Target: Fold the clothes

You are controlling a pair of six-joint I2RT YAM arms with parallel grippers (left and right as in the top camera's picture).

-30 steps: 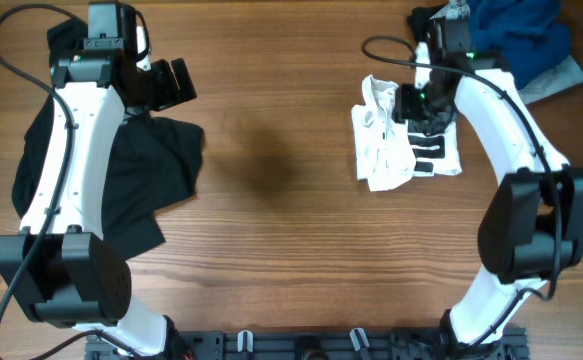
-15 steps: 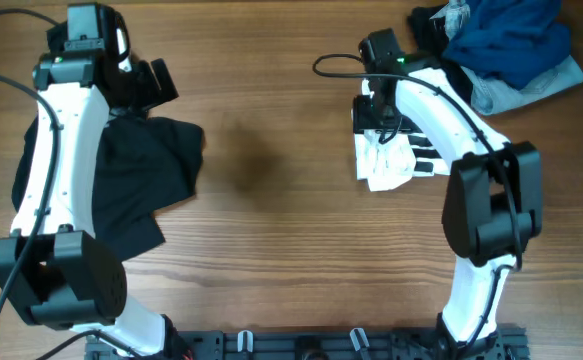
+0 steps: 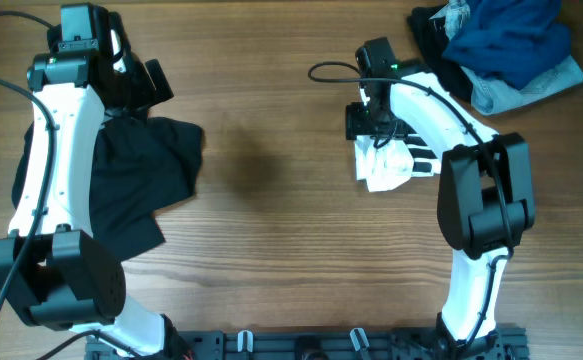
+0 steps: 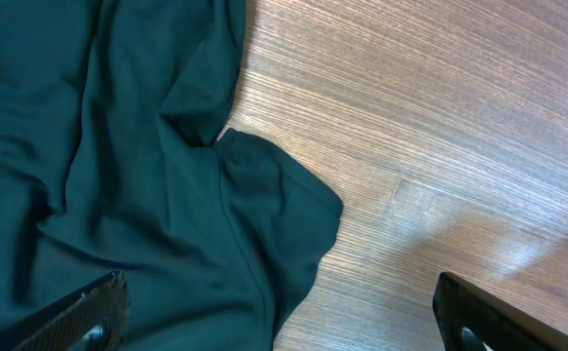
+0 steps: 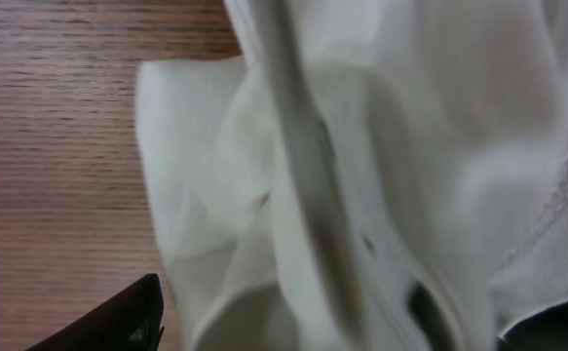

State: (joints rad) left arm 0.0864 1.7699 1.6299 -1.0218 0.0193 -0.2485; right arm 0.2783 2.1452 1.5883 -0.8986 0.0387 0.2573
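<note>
Fabric of the white T-shirt (image 5: 391, 146) fills the right wrist view, close and blurred. Seen from overhead, it lies crumpled in a heap on the wooden counter (image 3: 271, 250), right of centre, with black print showing at its right edge. The right arm (image 3: 426, 100) reaches over the heap's far edge. The right jaws are released, spread wide over the cloth, with one finger (image 5: 132, 317) at each lower corner of the wrist view. The left jaws are also released, spread wide above a dark garment (image 4: 118, 175) lying rumpled on the counter's left side. A pile of blue and grey clothing (image 3: 511, 40) sits at the far right corner.
</note>
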